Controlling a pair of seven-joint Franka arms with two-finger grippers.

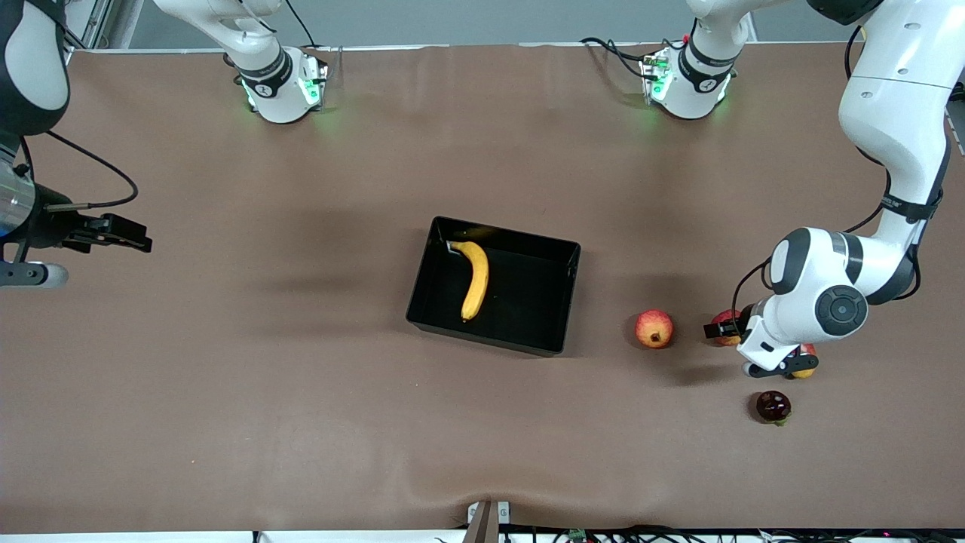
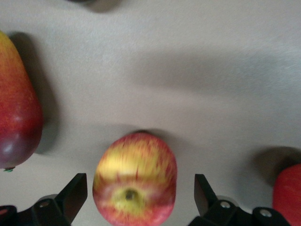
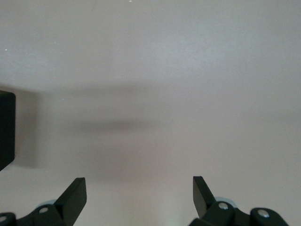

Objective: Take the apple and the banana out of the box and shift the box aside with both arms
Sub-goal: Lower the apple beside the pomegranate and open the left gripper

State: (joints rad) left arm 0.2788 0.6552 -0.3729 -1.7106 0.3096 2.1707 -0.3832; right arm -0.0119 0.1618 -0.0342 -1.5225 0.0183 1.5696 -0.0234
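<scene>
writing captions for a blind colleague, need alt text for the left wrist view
The left gripper hangs open around a red apple with yellow streaks on the brown table, its fingers not touching it. A red-yellow mango lies beside it.

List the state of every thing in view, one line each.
banana: lying in the black tray
black tray: open-topped, holds only the banana
apple: on the table, between the open left gripper's fingers, ungripped
left gripper: open, around the apple
right gripper: open, empty, waiting
</scene>
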